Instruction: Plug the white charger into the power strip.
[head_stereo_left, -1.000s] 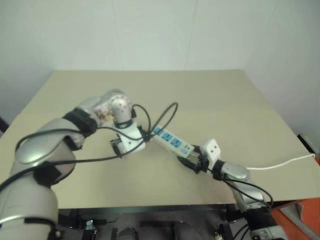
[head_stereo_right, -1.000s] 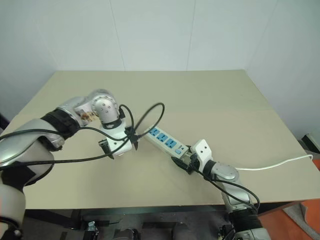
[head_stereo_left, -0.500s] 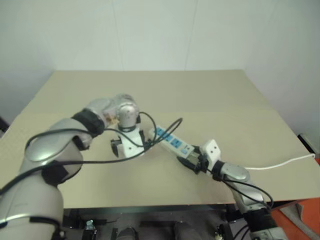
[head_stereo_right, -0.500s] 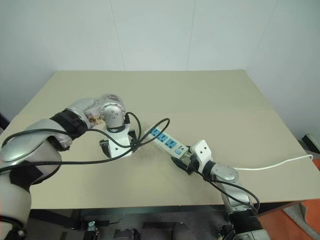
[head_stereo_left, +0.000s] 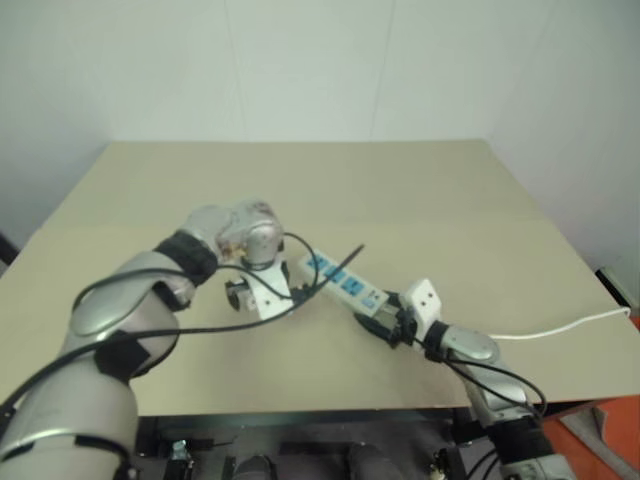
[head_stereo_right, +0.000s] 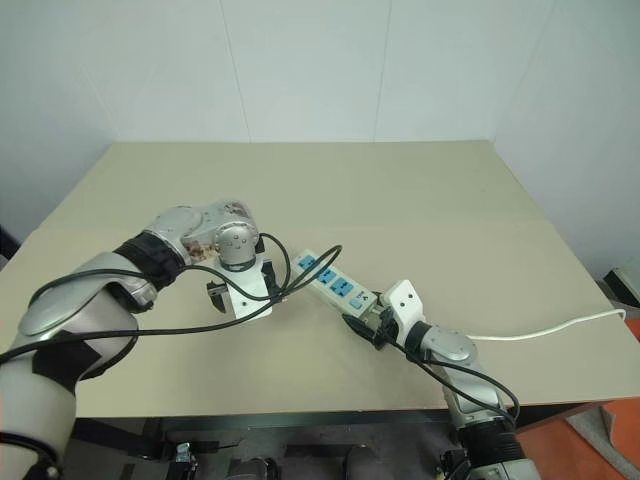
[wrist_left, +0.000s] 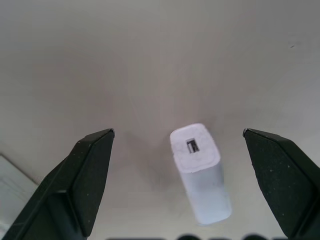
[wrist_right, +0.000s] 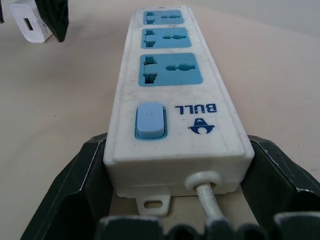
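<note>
The white charger (wrist_left: 197, 170) lies on its side on the table, its port face turned sideways, between the spread fingers (wrist_left: 85, 175) of my left gripper (wrist_left: 178, 131), which is open, points down over it and does not touch it. The charger (wrist_right: 31, 25) also shows to the left of the power strip's far end. The power strip (head_stereo_right: 330, 280) lies at a slant on the tan table (head_stereo_right: 420, 200), blue sockets up. My right gripper (head_stereo_right: 372, 325) is shut on its switch-and-cord end, a finger (wrist_right: 75, 185) against each side.
The strip's thin white cord (head_stereo_right: 550, 328) runs right and off the table's right edge. A black cable loop (head_stereo_right: 318, 262) from my left arm hangs over the strip's far end. Bare tabletop lies behind and to the right of the strip.
My left arm has swung right toward the strip's far end, and its gripper has tipped down over the charger. The right gripper and the strip have stayed put.
</note>
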